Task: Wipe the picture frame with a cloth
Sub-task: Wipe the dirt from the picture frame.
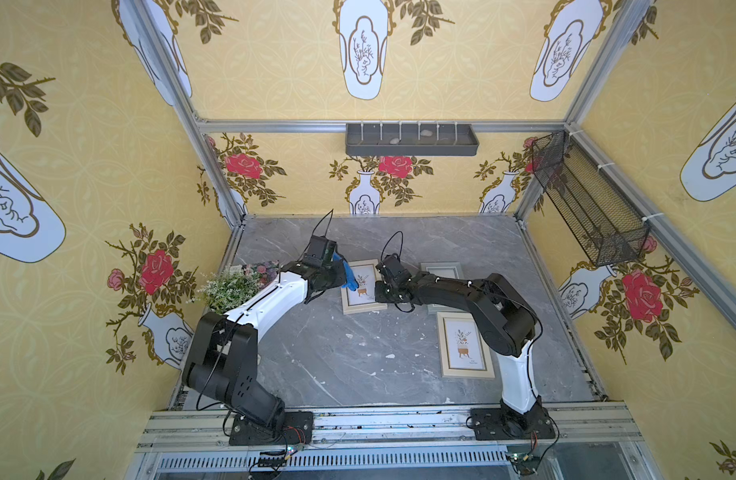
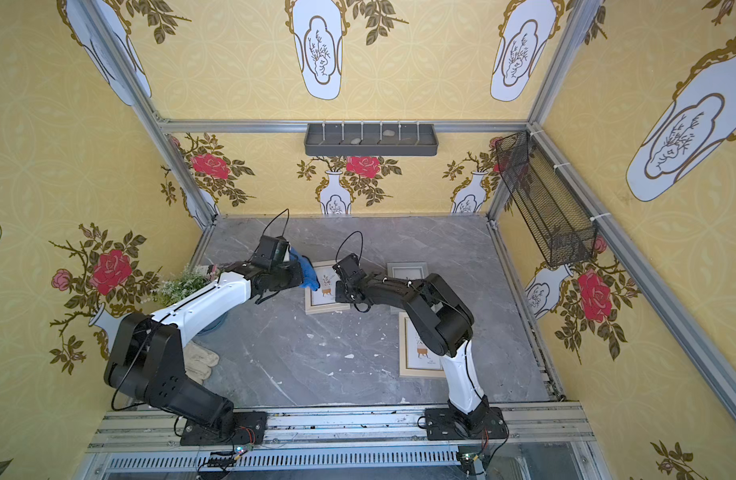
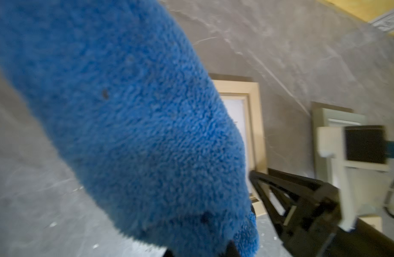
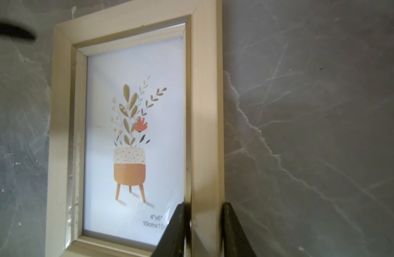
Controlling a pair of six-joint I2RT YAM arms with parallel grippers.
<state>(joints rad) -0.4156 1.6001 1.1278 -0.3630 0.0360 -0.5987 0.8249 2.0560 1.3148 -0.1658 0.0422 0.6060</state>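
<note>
Low, arm (image 1: 270, 303) bent, cloth (image 1: 351, 279) maybe touching frame (image 1: 364, 291)

cloth (image 3: 136, 122): plush bright blue | picture frame (image 4: 205, 111): pale beige wood; white print with orange pot, dotted white band, olive leaves, red flower | far frame (image 1: 439, 266): grey | surface (image 1: 337, 353): grey marble, pale veins | walls (image 1: 88, 187): yellow wallpaper, red roses, white vases | work glove (image 2: 200, 359): off-white | mesh basket (image 1: 586, 203): black | wall tray (image 1: 412, 149): dark grey
</note>
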